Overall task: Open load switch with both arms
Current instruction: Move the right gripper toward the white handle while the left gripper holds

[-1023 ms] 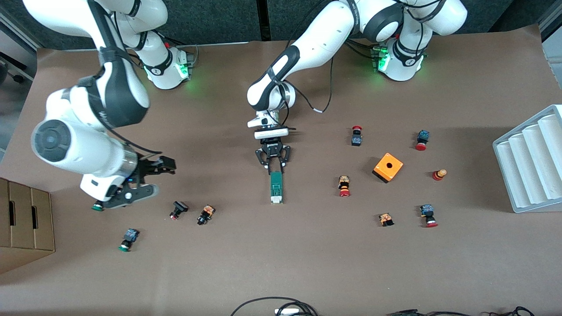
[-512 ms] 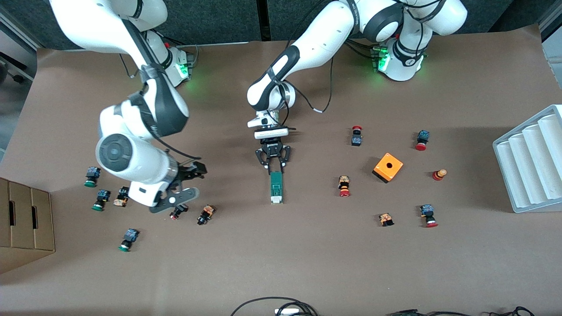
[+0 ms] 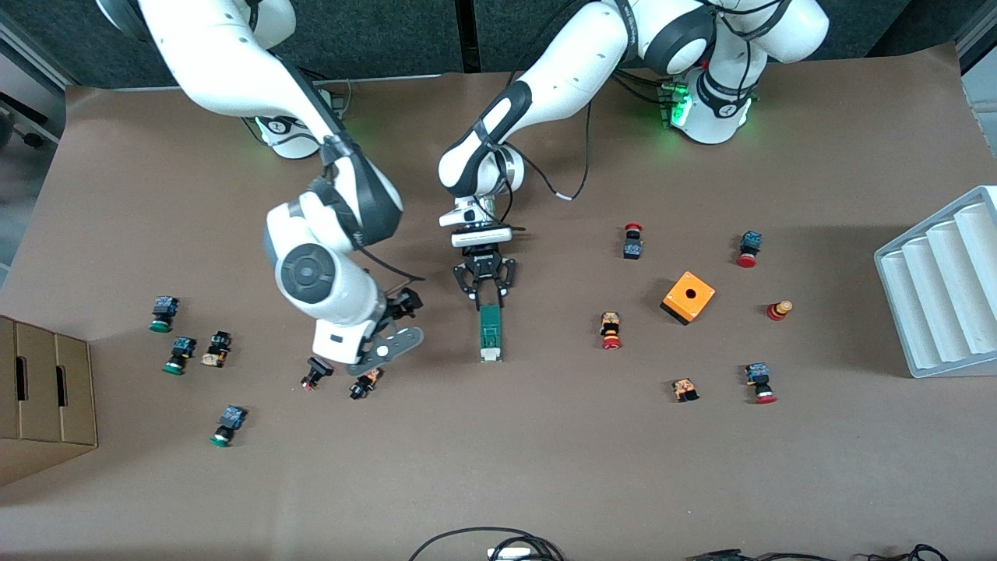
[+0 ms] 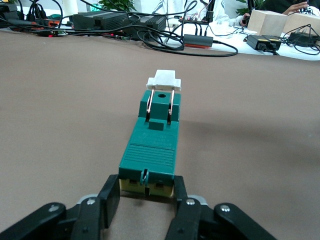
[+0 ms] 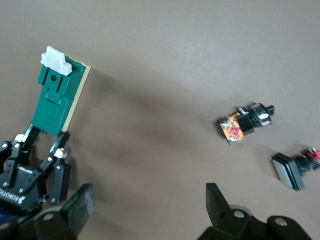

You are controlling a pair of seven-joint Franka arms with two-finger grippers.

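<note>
The load switch (image 3: 489, 331) is a narrow dark green block held just above mid-table, its white piece (image 3: 489, 355) at the end nearer the front camera. My left gripper (image 3: 488, 301) is shut on the other end; in the left wrist view its fingers (image 4: 111, 192) press both sides of the load switch (image 4: 152, 145). My right gripper (image 3: 403, 322) hangs open and holds nothing, over bare table beside the switch toward the right arm's end. In the right wrist view the gripper (image 5: 147, 200) is open, with the load switch (image 5: 55, 100) off to one side.
Two small push buttons (image 3: 364, 382) (image 3: 315, 372) lie just below the right gripper, with several more toward the right arm's end. An orange cube box (image 3: 688, 297), more buttons and a white ribbed tray (image 3: 942, 280) lie toward the left arm's end. A cardboard box (image 3: 43, 397) stands at the table's corner.
The right arm has swung from its end of the table toward the load switch, its gripper staying open. The left gripper and the switch have not moved.
</note>
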